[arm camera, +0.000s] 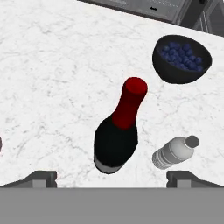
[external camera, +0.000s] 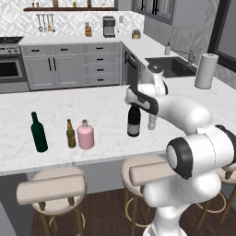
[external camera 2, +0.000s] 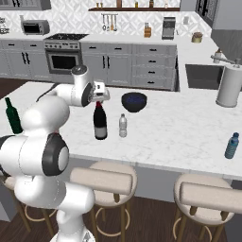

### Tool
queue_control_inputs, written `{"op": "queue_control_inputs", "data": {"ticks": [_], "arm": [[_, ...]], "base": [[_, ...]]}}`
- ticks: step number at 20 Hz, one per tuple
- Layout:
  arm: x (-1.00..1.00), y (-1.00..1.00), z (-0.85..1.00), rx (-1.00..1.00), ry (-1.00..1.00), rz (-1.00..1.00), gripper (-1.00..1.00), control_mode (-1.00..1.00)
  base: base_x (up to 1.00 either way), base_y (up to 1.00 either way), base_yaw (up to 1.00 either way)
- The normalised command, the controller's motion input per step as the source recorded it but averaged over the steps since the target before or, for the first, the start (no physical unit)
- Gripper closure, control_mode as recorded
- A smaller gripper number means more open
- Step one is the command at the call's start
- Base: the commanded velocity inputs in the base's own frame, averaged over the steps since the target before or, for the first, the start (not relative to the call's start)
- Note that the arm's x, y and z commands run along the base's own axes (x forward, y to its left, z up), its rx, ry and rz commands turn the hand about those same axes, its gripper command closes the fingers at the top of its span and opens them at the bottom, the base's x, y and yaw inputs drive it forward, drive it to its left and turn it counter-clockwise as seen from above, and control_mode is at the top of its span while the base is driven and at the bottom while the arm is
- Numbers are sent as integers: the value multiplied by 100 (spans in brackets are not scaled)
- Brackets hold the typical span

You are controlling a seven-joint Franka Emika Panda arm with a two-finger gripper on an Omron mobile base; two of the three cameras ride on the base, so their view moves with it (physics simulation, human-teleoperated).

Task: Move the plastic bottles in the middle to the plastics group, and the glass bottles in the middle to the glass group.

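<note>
Marble tabletop [external camera: 55, 99], long island. Arm bent over its middle, wrist turned down, jaws [arm camera: 111, 177] spread wide, holding nothing, poised above the dark wine bottle [external camera 2: 99, 122].

Wine bottle stands upright mid-tabletop, red cap just under the hand. Judged heavy, rigid, smooth glass; breakable if tipped. Best hold looks like the red neck below the cap, or the shoulder for a steadier lift.

Left end: dark-green wine bottle [external camera: 39, 133], small amber beer bottle [external camera: 70, 134], and the squat pink bottle [external camera: 85, 135] just beside the amber one.

Dark bowl of blueberries [external camera 2: 134, 101] behind the wine bottle.

Small clear plastic bottle [external camera 2: 123, 125] just beside the wine bottle, apart. Judged light, easily knocked by a passing finger.
</note>
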Motion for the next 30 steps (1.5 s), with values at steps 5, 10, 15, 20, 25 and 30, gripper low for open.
{"op": "queue_control_inputs", "data": {"ticks": [5,10,15,20,25,30], "arm": [[17,-20,-4,0,0,-5,-100,-100],[27,-4,0,6,0,-7,-100,-100],[1,0,-7,3,7,-1,-100,-100],[1,2,-29,3,0,0,-100,-100],[8,2,-25,3,0,0,-100,-100],[7,0,-4,1,0,0,-100,-100]], "base": [[0,0,0],[0,0,0],[0,0,0],[0,0,0],[0,0,0],[0,0,0]]}}
